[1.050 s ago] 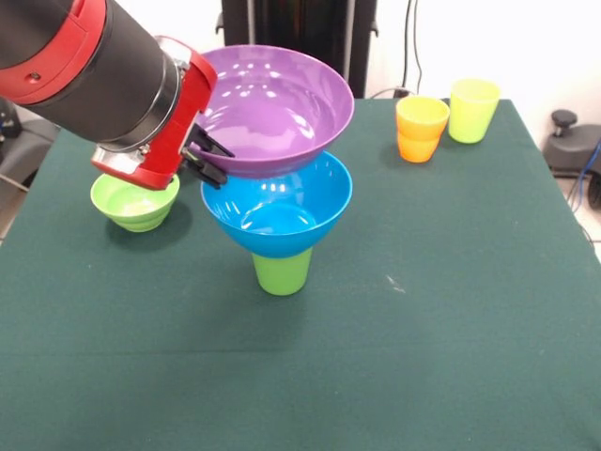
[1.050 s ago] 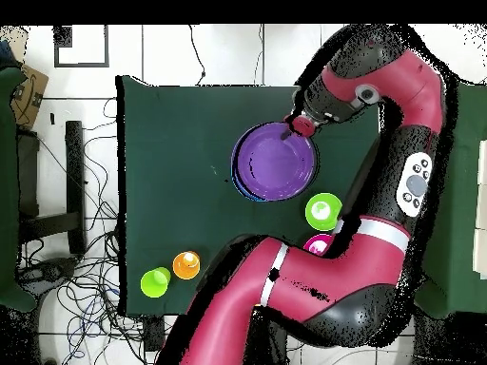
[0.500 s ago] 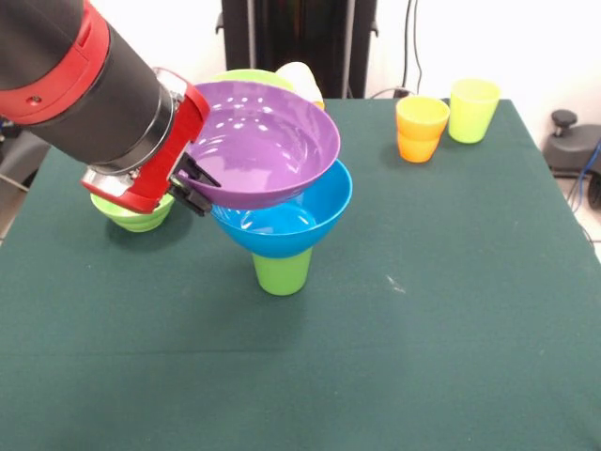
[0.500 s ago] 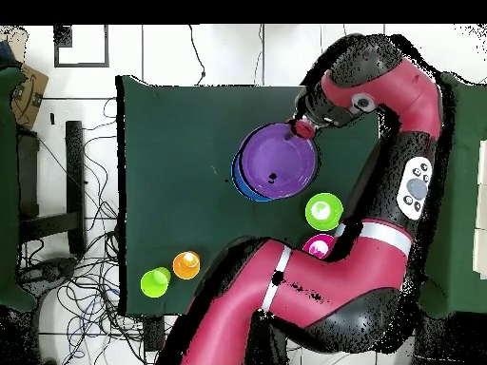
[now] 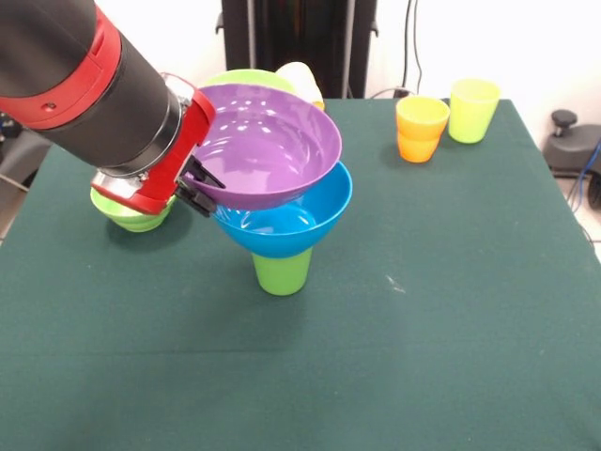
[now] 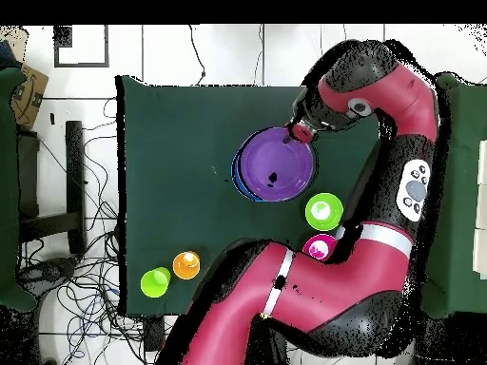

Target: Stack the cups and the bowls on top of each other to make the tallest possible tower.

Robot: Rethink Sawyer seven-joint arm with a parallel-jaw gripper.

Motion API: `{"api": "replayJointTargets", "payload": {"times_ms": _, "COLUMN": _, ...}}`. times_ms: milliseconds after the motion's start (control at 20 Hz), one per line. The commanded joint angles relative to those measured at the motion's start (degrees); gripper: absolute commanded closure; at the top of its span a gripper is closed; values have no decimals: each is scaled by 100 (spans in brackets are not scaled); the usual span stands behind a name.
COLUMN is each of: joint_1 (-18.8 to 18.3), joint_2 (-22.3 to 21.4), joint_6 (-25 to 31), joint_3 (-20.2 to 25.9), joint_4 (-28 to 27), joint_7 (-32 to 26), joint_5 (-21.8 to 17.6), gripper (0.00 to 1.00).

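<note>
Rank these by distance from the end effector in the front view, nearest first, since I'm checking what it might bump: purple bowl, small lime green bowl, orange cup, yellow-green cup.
From the end effector:
1. Purple bowl, gripped at its rim.
2. Small lime green bowl, just beyond, picture-left.
3. Orange cup, far corner, picture-right.
4. Yellow-green cup, next to it, farther right.

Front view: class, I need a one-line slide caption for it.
Pincer grips the rim of a tilted purple bowl over a blue bowl on a green cup.

Green-clothed table (image 5: 451,310), white wall (image 5: 526,42), tiled floor (image 6: 219,55).
</note>
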Motion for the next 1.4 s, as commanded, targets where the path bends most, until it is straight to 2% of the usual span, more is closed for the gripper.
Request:
{"api": "replayJointTargets", "payload": {"times_ms": 50, "joint_1": -8, "joint_2": -285, "joint_6": -214, "joint_3": 905, "joint_4": 727, "joint_7": -990, "joint_5": -428, "gripper": 100}}
{"api": "replayJointTargets", "payload": {"times_ms": 450, "joint_1": -134, "joint_2": -580, "joint_6": -515, "joint_3": 1160, "joint_4": 1318, "joint_7": -977, "joint_5": -410, "gripper": 100}}
{"api": "replayJointTargets", "payload": {"times_ms": 950, "joint_1": -236, "joint_2": -661, "joint_6": -664, "joint_3": 1457, "joint_4": 1489, "joint_7": -895, "joint_5": -531, "gripper": 100}}
{"api": "replayJointTargets", "payload": {"times_ms": 1400, "joint_1": -338, "joint_2": -872, "joint_6": -1045, "joint_3": 1660, "joint_4": 1983, "joint_7": -940, "joint_5": -618, "gripper": 100}}
